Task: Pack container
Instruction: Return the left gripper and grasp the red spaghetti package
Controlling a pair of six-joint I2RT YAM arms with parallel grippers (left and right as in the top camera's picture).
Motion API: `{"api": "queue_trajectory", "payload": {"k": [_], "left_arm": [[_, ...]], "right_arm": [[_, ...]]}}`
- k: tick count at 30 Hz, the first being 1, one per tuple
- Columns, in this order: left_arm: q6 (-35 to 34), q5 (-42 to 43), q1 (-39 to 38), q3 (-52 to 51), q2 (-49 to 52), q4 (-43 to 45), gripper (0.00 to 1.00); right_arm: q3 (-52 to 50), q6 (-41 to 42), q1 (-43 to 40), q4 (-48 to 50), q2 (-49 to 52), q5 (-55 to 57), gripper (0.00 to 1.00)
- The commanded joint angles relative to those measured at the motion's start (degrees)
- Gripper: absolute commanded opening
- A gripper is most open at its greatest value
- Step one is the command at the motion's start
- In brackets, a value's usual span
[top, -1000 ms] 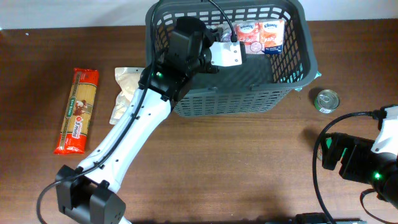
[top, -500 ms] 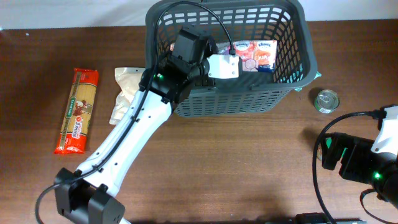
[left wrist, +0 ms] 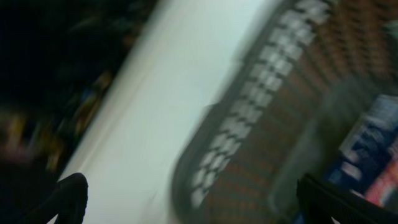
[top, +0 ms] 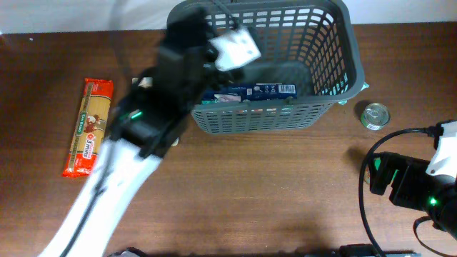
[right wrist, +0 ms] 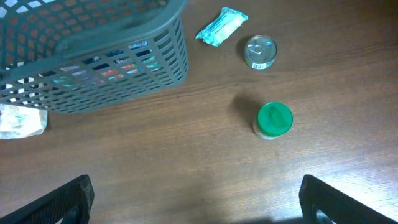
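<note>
Black fingertips (left wrist: 71, 193) of the left gripper (left wrist: 189, 186) sat at the two lower corners of a badly smeared wrist view. They were spread wide with nothing between them, so that hand was released and empty. Just ahead of it ran the rim and lattice wall of the basket (left wrist: 249, 118), and to its right, inside the basket, lay a blue pack (left wrist: 373, 143). From overhead the left arm (top: 143, 121) was a blur reaching over the basket's (top: 328, 64) near left corner, and the blue pack (top: 250, 91) lay along the near wall. Well to the left of that arm, the pasta (top: 89, 127) lay flat on the table (top: 271, 185). The right gripper (right wrist: 194, 186) hung high over bare wood, its fingers also parted and holding nothing. Nearest ahead of it, slightly right, stood a green-lidded jar (right wrist: 274, 119). Farther on stood a can (right wrist: 260, 51), and beyond the can lay a teal packet (right wrist: 221, 26). The basket (right wrist: 93, 74) stood ahead and to its left, well apart from this hand, with a white pouch (right wrist: 18, 119) just beside its near left corner.
</note>
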Motion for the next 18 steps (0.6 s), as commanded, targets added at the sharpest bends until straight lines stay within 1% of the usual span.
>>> {"api": "queue_trajectory", "payload": {"k": [1, 4, 6, 9, 10, 12, 13, 15, 16, 18], "left_arm": [[-20.3, -12.1, 4.8, 1.3, -5.9, -4.4, 0.99], [-27.6, -14.1, 10.0, 1.3, -8.4, -10.3, 0.99], [-34.4, -14.0, 14.4, 1.3, -9.3, -14.5, 0.99], [-42.7, -14.0, 22.8, 1.2, -9.5, -22.4, 0.99], [-44.3, -13.4, 27.6, -0.2, -9.4, -25.2, 0.99], [-44.3, -11.9, 31.5, -2.6, -9.4, -25.2, 0.99], [-45.0, -7.9, 35.5, -6.2, -9.2, -24.4, 0.99], [-46.4, -2.6, 39.5, -10.7, -9.2, -22.8, 0.99], [-46.4, 0.0, 41.6, -13.7, -9.2, -21.1, 0.99], [-46.4, 2.7, 44.8, -19.9, -9.2, -16.6, 0.99]], "right_arm": [[-0.3, 0.5, -0.1, -0.3, 0.1, 0.9, 0.99], [-0.3, 0.5, -0.1, -0.3, 0.1, 0.9, 0.99], [-0.3, 0.5, -0.1, -0.3, 0.1, 0.9, 0.99], [-0.3, 0.5, -0.1, -0.3, 0.1, 0.9, 0.99], [-0.3, 0.5, -0.1, -0.3, 0.1, 0.9, 0.99], [-0.3, 0.5, -0.1, -0.3, 0.1, 0.9, 0.99], [-0.3, 0.5, -0.1, -0.3, 0.1, 0.9, 0.99], [-0.3, 0.5, -0.1, -0.3, 0.1, 0.9, 0.99], [-0.3, 0.5, -0.1, -0.3, 0.1, 0.9, 0.99], [-0.3, 0.5, -0.1, -0.3, 0.1, 0.9, 0.99]]}}
